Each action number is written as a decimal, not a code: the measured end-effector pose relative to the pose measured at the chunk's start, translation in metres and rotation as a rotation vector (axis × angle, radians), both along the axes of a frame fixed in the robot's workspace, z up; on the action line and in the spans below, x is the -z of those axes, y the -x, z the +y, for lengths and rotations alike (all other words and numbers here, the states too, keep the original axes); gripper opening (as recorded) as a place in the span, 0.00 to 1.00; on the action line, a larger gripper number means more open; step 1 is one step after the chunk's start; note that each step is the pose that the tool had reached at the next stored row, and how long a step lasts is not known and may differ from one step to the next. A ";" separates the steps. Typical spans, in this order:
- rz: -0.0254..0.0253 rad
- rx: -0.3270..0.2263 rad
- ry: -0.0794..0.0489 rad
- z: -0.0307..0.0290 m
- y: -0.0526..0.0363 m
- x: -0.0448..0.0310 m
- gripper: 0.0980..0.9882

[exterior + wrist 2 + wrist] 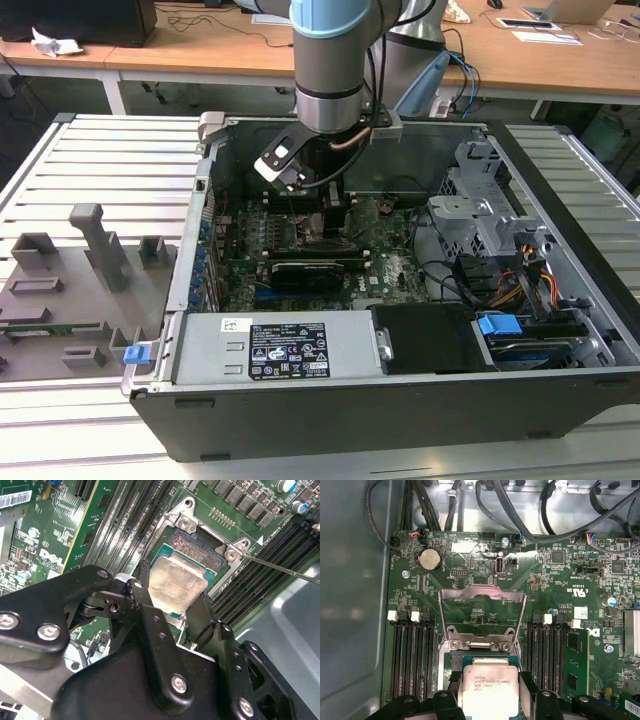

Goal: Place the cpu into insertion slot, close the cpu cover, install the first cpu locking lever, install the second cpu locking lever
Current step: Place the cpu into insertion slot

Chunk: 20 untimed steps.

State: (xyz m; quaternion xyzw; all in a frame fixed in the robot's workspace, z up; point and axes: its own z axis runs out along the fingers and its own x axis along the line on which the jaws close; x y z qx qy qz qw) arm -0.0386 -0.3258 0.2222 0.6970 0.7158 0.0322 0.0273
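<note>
In both wrist views my gripper (pixel 172 605) (pixel 488 692) is shut on the cpu (pixel 177 582) (pixel 487 685), one black finger on each side of its silver-grey top. The chip hangs slightly tilted just over the insertion slot (pixel 196 550), whose dark contact grid shows past the chip's far edge. The cpu cover (pixel 482 596) stands swung open behind the socket, and the green board shows through its window. A thin locking lever (pixel 280 568) sticks out beside the socket. In the exterior view the gripper (pixel 337 215) reaches down into the open computer case.
Memory slots (pixel 412 650) (pixel 547 650) flank the socket on both sides. A black graphics card (pixel 310 270) lies across the board nearer the camera. The power supply (pixel 270 345), drive cage (pixel 490 215) and cables (pixel 530 280) fill the case. A grey fixture (pixel 70 280) sits on the exterior view's left.
</note>
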 end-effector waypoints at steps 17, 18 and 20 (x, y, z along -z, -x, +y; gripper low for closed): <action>-0.0001 0.000 0.000 0.0002 0.0007 0.0035 0.49; -0.0001 0.000 0.000 0.0003 0.0008 0.0035 0.49; 0.0000 0.000 0.000 0.0004 0.0013 0.0035 0.49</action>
